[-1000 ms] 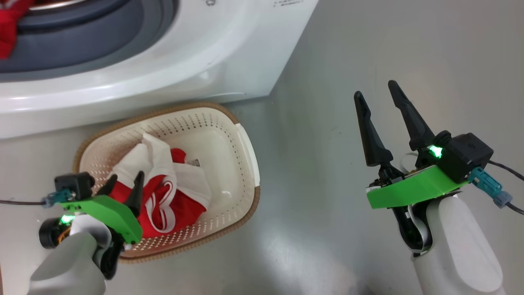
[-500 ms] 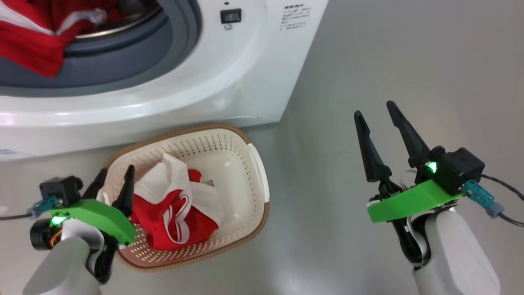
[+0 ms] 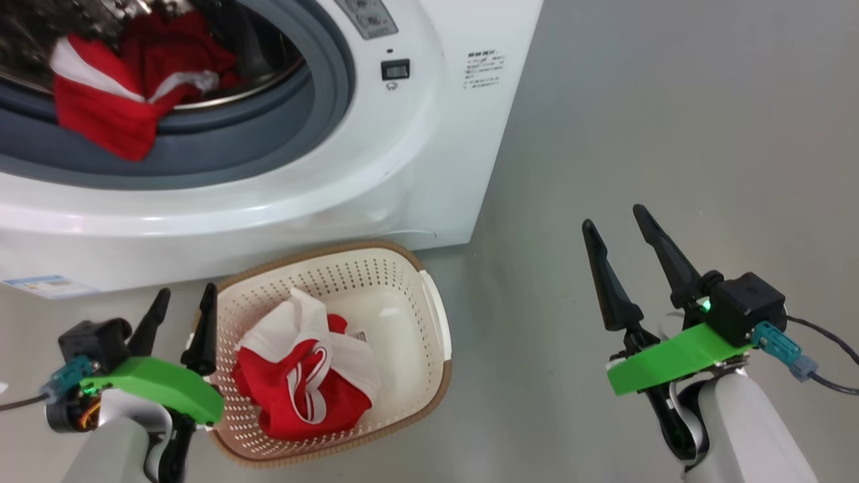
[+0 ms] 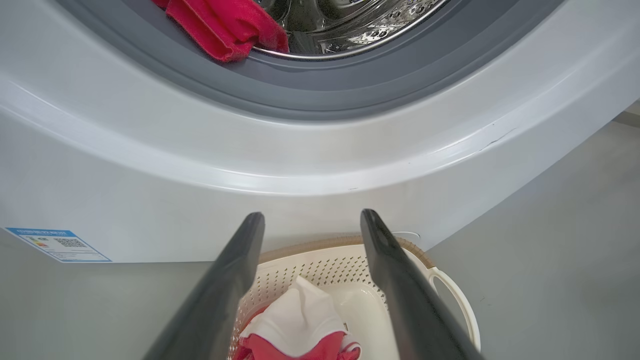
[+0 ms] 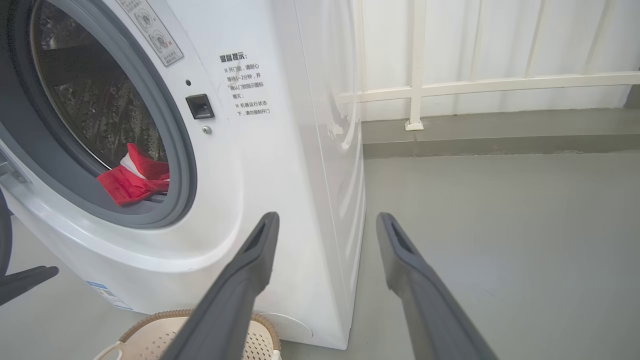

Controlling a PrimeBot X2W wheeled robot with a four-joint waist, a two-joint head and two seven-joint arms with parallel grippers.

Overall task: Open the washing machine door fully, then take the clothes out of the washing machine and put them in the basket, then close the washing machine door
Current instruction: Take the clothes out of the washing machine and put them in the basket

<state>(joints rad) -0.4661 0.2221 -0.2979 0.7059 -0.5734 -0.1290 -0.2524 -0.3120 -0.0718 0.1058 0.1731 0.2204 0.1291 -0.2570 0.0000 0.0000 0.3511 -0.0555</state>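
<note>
Washing machine [image 3: 429,168] is standing on the grey floor [image 3: 671,100] with its round opening uncovered. The grey gasket [image 3: 201,147] is ringing the steel drum [image 4: 350,25].

The clothes are lying in two places:
- One red garment [image 3: 107,114] with a white stripe is lying at the front of the drum, its lower edge hanging over the gasket lip.
- A second bundle [image 3: 302,382] of red and white fabric is lying crumpled inside the basket [image 3: 433,322], toward the side nearer the left arm.

The basket is standing on the floor just in front of the machine's lower front panel, near the machine's right corner. A blue label [image 3: 47,286] is showing on that panel, to the left of the basket.

The left gripper [image 3: 186,290] is hovering beside the basket's left rim, with its fingers pointing toward the machine. Its jaws are standing wide apart and are holding nothing. In the left wrist view, the basket and the bundle are showing between and below the two fingers.

The right gripper [image 3: 613,217] is hovering over bare floor, well apart from the basket and to the right of the machine. Its jaws are likewise standing wide apart and empty. In the right wrist view, the fingers are pointing past the machine's right front corner, and a white railing [image 5: 415,65] is standing behind.
</note>
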